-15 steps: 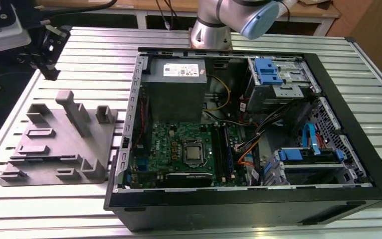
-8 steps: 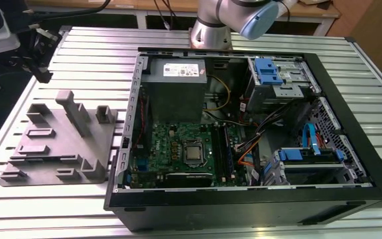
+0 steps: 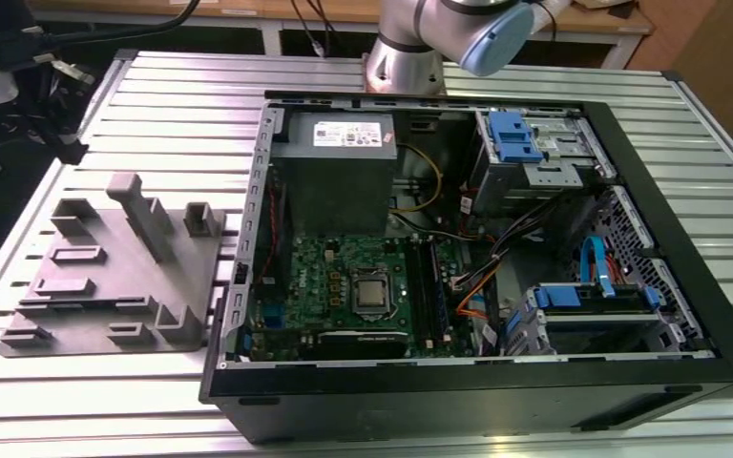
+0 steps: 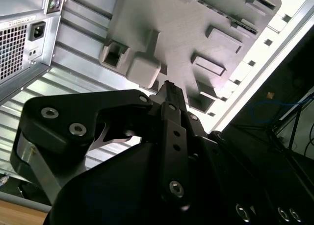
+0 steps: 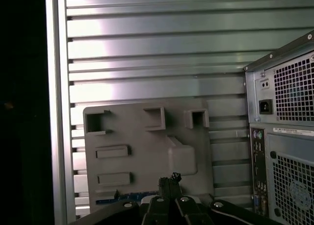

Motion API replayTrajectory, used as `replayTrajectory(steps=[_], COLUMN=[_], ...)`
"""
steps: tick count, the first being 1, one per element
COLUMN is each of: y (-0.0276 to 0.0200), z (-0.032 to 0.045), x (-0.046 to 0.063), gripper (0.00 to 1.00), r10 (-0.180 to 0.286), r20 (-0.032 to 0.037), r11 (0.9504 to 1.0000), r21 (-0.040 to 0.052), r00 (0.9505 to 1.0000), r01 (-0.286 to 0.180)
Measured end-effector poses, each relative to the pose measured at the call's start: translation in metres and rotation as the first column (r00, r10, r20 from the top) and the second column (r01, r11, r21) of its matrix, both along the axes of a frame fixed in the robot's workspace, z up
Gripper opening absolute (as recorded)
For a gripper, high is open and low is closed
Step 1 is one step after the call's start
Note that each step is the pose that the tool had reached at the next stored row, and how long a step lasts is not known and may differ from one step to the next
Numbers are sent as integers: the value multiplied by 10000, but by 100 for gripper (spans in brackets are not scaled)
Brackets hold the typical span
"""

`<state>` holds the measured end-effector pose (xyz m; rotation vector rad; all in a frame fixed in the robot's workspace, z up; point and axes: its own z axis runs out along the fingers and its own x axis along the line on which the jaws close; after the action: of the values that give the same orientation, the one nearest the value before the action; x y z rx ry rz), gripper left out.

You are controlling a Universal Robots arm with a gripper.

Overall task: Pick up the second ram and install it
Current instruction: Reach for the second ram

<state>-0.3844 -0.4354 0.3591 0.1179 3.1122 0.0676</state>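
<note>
Pincer [image 5: 169,179] hangs closed, empty, above the grey holder tray [image 5: 142,137]; picking the second ram cleanly wants it squared along the stick.

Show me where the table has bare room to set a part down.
Bare slats of the table lie beyond the holder tray, to the exterior view's left of the computer case. A narrower bare strip runs along the table's near edge in front of the tray. Inside the case it is crowded: motherboard, drive cages and cables.
</note>
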Motion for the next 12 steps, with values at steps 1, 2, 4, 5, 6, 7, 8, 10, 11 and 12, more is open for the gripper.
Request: replayTrajectory(steps=[1, 2, 4, 5, 6, 7, 8, 10, 11, 12], y=[-5, -9, -20, -26, -31, -37, -42, -53, -59, -66], z=[-5, -10, -22, -27, -33, -40, -45, -57, -63, -69], x=[-14, -29, -59, -73, -88, -105, -118, -147, -159, -172], gripper=[7, 7, 7, 7, 7, 7, 7, 7, 7, 7], r10=[0, -1, -1, 0, 0, -1, -1, -1, 0, 1], r20=[0, 0, 0, 0, 0, 0, -1, 0, -1, -1], r11=[10000, 10000, 10000, 10000, 10000, 10000, 10000, 10000, 10000, 10000], r21=[0, 0, 0, 0, 0, 0, 0, 0, -1, 0], r00=[10000, 10000, 10000, 10000, 10000, 10000, 10000, 10000, 10000, 10000], r01=[0, 1, 1, 0, 0, 1, 1, 1, 0, -1])
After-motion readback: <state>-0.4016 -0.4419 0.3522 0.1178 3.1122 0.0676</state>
